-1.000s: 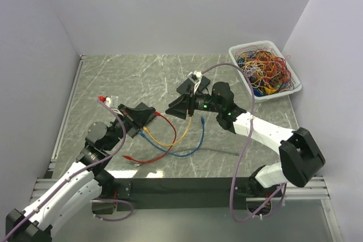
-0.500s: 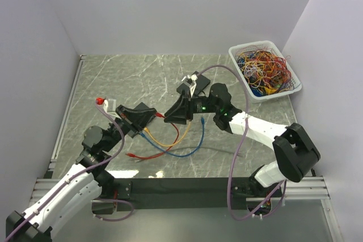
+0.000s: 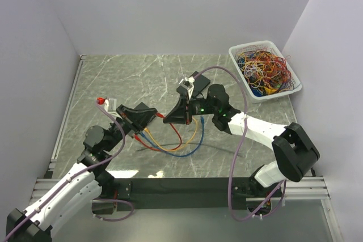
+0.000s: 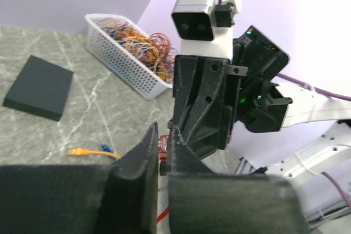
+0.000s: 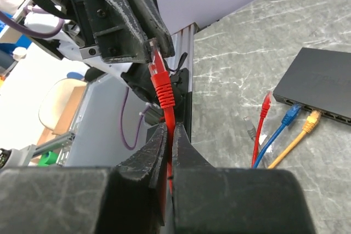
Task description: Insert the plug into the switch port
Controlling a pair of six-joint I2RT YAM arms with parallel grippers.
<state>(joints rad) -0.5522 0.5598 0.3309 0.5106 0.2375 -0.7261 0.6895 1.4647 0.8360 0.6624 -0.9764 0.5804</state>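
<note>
**Handover above the tabletop:** the red plug hangs in mid-air over the middle, pinched from both ends. The left end effector is clenched on its clear tip. The right end effector is clenched on the red cable just behind the boot.

Seen from overhead, the plug's long axis runs roughly 9 to 3 o'clock, tip toward 9. The black switch lies flat at about 9 o'clock from the plug, and the left arm is the nearer one. The tip appears to point roughly toward the port face, so it would likely not need turning round.

A loose red plug, a blue plug and a yellow plug lie just before the ports. In the far 2 o'clock corner, a white basket brims with tangled coloured wires.
</note>
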